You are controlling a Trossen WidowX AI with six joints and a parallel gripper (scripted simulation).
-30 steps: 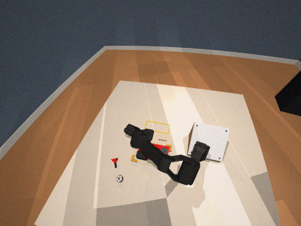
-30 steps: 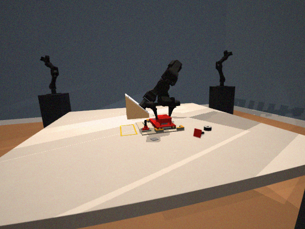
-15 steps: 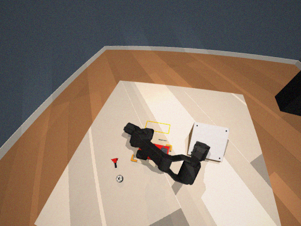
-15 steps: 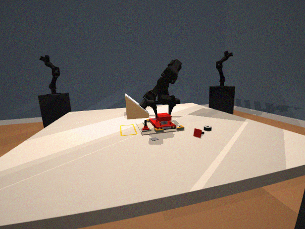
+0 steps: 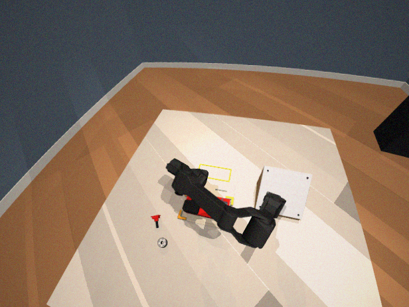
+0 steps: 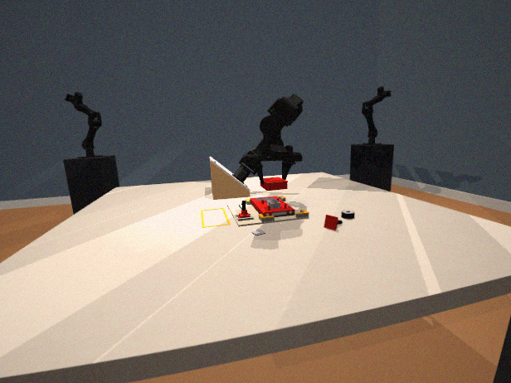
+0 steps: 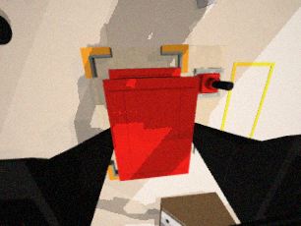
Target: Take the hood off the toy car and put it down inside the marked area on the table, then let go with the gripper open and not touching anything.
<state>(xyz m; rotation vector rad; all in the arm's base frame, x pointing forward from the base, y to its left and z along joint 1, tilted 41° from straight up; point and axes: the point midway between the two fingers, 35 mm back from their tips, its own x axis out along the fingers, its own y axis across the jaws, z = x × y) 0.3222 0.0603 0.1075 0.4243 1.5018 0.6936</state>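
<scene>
The claw (image 6: 274, 176) is clenched on the hood (image 6: 274, 183), a flat red rectangular slab with plain, hard-looking faces, held by its two long sides between the black fingers. The hood is carried in the air, clear of the car (image 6: 272, 206) and directly above it.

The car is seen below as a red blocky body with a grey insert exposed on top, seated on a pale plate with orange corner brackets (image 7: 93, 58).

The zone (image 6: 215, 217), a thin yellow rectangular outline flat on the table (image 6: 124, 265), lies well to one side of the claw: to the left in the exterior view, to the right in the wrist view (image 7: 246, 98). A sideways carry across the red peg (image 7: 211, 84) beside the car is judged necessary before lowering. The hood's long axis appears to run parallel to the zone's long side in the wrist view, so little rotation is judged to be needed.
</scene>
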